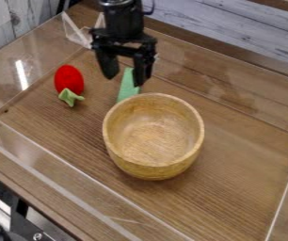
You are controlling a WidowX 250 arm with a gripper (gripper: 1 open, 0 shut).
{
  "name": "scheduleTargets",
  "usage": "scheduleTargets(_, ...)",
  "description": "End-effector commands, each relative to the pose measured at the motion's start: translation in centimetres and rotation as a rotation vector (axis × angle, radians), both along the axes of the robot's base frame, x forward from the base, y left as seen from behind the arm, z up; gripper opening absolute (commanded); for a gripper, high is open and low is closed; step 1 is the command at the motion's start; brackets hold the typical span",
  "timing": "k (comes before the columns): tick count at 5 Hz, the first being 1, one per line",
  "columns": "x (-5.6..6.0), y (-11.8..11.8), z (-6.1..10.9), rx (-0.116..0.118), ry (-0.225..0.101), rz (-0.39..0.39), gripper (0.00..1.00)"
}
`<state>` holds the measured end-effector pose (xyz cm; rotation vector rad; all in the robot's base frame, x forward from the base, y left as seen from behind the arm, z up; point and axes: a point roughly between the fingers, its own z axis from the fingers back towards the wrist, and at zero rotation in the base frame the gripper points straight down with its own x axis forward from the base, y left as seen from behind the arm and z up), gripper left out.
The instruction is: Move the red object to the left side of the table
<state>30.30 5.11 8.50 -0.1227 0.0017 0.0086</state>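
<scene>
Pincer (124, 69) spread wide and empty, the red object (69, 80) apart at its left

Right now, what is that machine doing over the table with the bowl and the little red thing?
A single robot arm hangs over the table, its gripper open and pointing down, holding nothing. The gripper is above the flat green strip, not over the red object, a small toy fruit lying to the left of it in this view. A wooden bowl stands nearer the camera. The red object lies untouched, so the move has not begun.
</scene>
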Motion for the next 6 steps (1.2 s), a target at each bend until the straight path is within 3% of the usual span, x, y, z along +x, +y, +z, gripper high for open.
scheduleTargets(1, 1.2, -0.7, 3.1, 0.017, -0.1, -0.017, 1.0)
scheduleTargets(2, 2.0, -0.5, 2.9, 0.024, -0.109, -0.039, 1.0)
scheduleTargets(4, 3.6, 0.5, 1.8, 0.035, -0.094, -0.059, 1.0)
scheduleTargets(6, 2.6, 0.0, 0.0, 0.04, -0.079, -0.137, 1.0)
